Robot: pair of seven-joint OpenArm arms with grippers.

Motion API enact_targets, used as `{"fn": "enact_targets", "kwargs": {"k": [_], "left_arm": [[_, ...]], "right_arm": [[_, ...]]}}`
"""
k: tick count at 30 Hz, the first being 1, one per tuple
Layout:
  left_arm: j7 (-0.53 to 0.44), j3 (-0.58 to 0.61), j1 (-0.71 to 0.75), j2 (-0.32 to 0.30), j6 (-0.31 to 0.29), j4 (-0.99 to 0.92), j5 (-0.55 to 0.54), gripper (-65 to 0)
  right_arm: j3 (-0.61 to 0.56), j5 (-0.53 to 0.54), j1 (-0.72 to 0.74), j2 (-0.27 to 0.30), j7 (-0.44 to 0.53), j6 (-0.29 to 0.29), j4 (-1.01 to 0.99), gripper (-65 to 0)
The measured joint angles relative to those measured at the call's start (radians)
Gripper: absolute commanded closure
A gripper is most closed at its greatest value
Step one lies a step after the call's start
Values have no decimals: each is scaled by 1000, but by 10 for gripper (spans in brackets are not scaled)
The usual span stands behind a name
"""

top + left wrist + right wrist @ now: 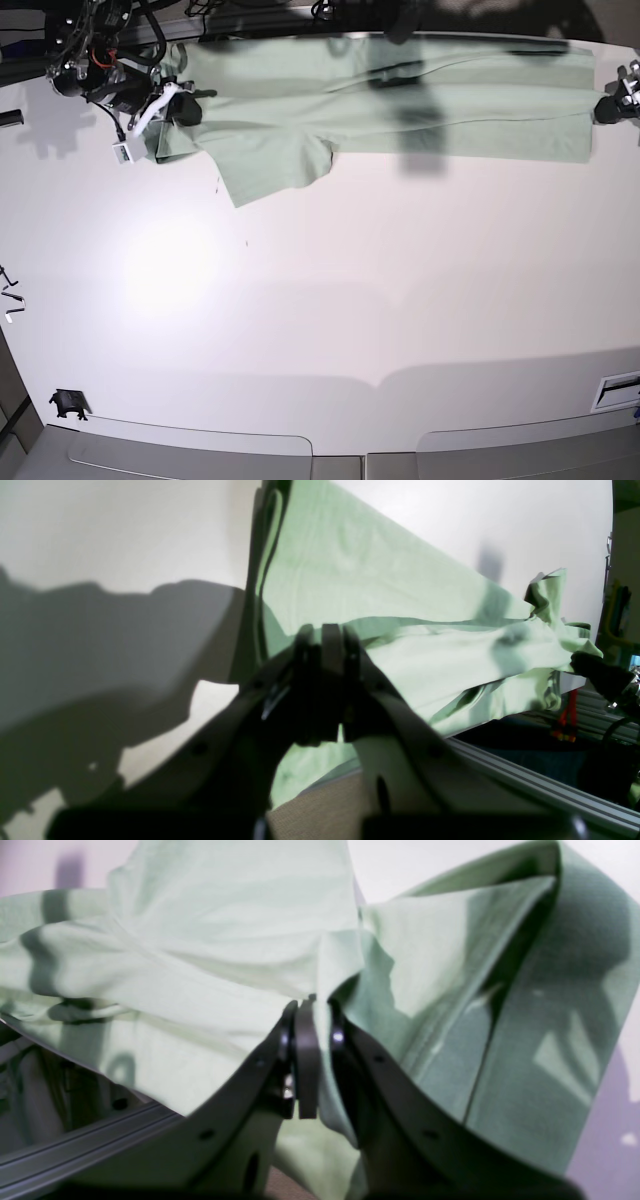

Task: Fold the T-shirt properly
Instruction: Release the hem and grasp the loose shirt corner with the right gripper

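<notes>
The pale mint-green T-shirt (400, 100) lies stretched sideways along the far edge of the white table (350, 330), with one sleeve hanging toward me at the left. My left gripper (603, 109) is at the shirt's right end. In the left wrist view it (327, 642) is shut on the shirt's edge (350, 570). My right gripper (186, 108) is at the shirt's left end. In the right wrist view it (312, 1007) is shut on a bunched fold of the shirt (200, 940). A white mark shows on my right gripper.
An aluminium rail runs along the table's far edge (525, 775), also in the right wrist view (75, 1145). Cables and arm hardware (100, 45) crowd the far left corner. A small black part (67, 403) sits front left, a white label (615, 390) front right.
</notes>
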Motion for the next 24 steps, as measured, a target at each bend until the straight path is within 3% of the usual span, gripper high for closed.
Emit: {"fn": "enact_targets", "kwargs": {"k": [3,5,7,12,15,21,24], "left_arm": [[-1,0,0,0,0,0,0,-146],[-2,0,0,-2,0,0,0,-162],[-2,0,3,-11,0,0,-22,-162],[-6,0,3,-71,0,11,-57,-162],[-6,-13,2,-94,0,38,-57,-162],[-78,-141,-4,-89,-1,81,-57,-162],[-100,-213,-5,-89,0,81,-58,-162]], "right_arm": [[0,-11,0,0,0,0,0,0],[0,-13,0,0,-1,0,0,-132],[0,-15,0,0,-5,0,8,-201],[11,-16,4,0,11,0,118,-202],[16,-17,18,-1,87,0,174,-202],[-1,-103,137,-76,183,3,158,-202],[-43,-198,193,-114,196,5,93,-202]]}}
